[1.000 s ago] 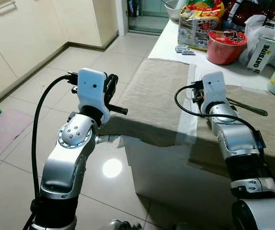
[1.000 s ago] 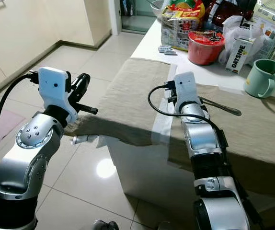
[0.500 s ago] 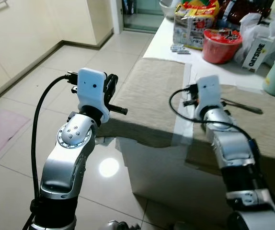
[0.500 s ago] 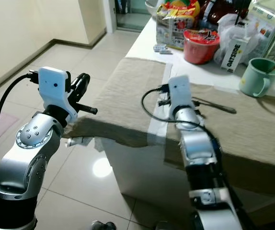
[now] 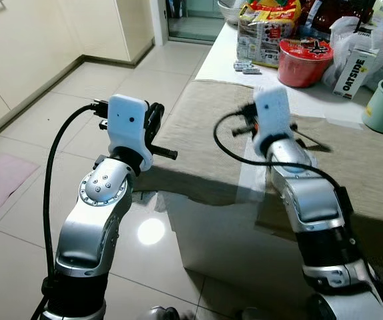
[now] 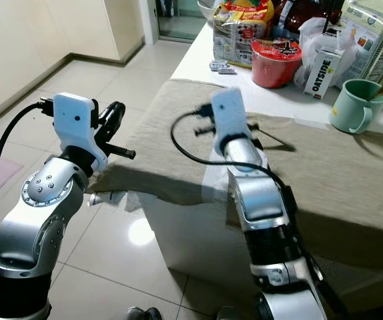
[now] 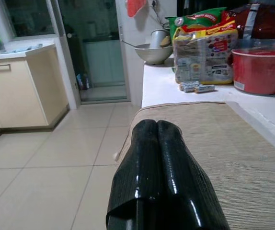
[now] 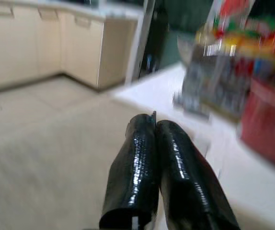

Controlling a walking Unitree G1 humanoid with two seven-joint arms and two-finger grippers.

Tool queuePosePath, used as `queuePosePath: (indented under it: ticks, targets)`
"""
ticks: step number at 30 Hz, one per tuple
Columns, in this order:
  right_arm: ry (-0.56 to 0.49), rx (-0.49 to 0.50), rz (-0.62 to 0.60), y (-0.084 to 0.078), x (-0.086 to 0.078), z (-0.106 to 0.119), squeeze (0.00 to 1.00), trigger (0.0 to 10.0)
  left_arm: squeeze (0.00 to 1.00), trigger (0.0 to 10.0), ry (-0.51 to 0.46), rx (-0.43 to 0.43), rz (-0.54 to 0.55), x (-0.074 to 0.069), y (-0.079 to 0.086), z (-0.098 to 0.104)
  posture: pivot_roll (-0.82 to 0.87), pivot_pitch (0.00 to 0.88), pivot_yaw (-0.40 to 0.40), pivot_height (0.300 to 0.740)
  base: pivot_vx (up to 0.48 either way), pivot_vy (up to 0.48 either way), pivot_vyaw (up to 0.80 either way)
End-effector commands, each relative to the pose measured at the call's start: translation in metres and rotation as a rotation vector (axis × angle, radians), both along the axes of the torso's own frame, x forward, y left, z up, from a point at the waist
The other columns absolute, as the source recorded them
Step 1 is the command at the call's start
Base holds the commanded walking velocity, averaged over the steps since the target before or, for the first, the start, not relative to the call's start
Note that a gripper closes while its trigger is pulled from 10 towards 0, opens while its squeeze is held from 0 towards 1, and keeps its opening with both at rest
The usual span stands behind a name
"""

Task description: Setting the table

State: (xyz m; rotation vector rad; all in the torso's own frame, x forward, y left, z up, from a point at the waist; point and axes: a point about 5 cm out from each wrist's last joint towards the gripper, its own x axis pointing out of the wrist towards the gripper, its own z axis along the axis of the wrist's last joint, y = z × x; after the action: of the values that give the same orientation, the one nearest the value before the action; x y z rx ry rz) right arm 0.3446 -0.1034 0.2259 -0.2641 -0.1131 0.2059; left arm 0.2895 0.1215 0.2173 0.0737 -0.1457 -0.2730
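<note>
Left eye view: we see the left gripper (image 7: 157, 125) raised beside the tabletop's (image 5: 228, 57) left edge, over the tiled floor (image 5: 38, 127). In the left wrist view its two black fingers (image 7: 176, 177) are pressed together, holding nothing. The right gripper (image 8: 155, 125) is over the beige placemat (image 6: 171, 123) that covers the near left corner of the tabletop; in the right wrist view, which is blurred, its fingers also sit tight together, closed on a dark utensil. A second beige placemat (image 6: 351, 170) lies to the right of the first, a strip of bare tabletop between them. The dark utensil (image 6: 275, 140) is held above that second mat just beyond the right wrist; blurred, we cannot tell what kind. A green mug (image 6: 353, 107) stands by the far edge of the right mat. Behind the mats, toward the far edge: red bowl (image 6: 275, 55), Oatside carton (image 6: 317, 70), snack bag (image 6: 235, 30), metal bowl (image 7: 153, 52).
</note>
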Motion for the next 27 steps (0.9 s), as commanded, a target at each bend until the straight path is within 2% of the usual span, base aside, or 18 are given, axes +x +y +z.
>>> queuePosePath:
  ticks: [1,8,12,20,23,26,27]
  targets:
    - [-0.068,-0.015,-0.010,-0.004,0.001,0.014,0.09,0.0,0.00,10.0,-0.028,0.007,0.013,0.000,0.001,0.007,-0.17,0.077,0.091,0.740,0.000,0.000,0.00]
    - [-0.083,0.019,-0.040,-0.012,0.007,0.024,0.13,0.0,0.00,10.0,-0.025,0.008,0.014,0.000,0.001,0.006,-0.17,0.080,0.094,0.740,0.000,0.000,0.00]
    - [-0.089,0.105,-0.027,-0.013,0.009,0.038,0.17,0.0,0.00,10.0,-0.031,0.042,0.008,0.000,-0.001,0.002,-0.18,0.082,0.096,0.740,0.000,0.000,0.00]
    - [-0.126,0.199,-0.030,-0.022,0.016,0.061,0.18,0.0,0.00,10.0,-0.036,0.072,-0.001,0.001,-0.003,-0.005,-0.18,0.080,0.094,0.740,0.000,0.000,0.00]
    - [-0.123,0.236,-0.031,-0.026,0.019,0.064,0.17,0.0,0.00,10.0,-0.041,0.079,-0.007,0.002,-0.004,-0.005,-0.18,0.076,0.093,0.740,0.000,0.000,0.00]
    - [-0.096,0.350,-0.023,-0.030,0.023,0.065,0.16,0.0,0.00,10.0,-0.046,0.086,-0.005,0.003,-0.004,-0.005,-0.18,0.074,0.091,0.740,0.000,0.000,0.00]
    - [-0.096,0.350,-0.023,-0.030,0.023,0.065,0.16,0.0,0.00,10.0,-0.046,0.086,-0.005,0.003,-0.004,-0.005,-0.18,0.074,0.091,0.740,0.000,0.000,0.00]
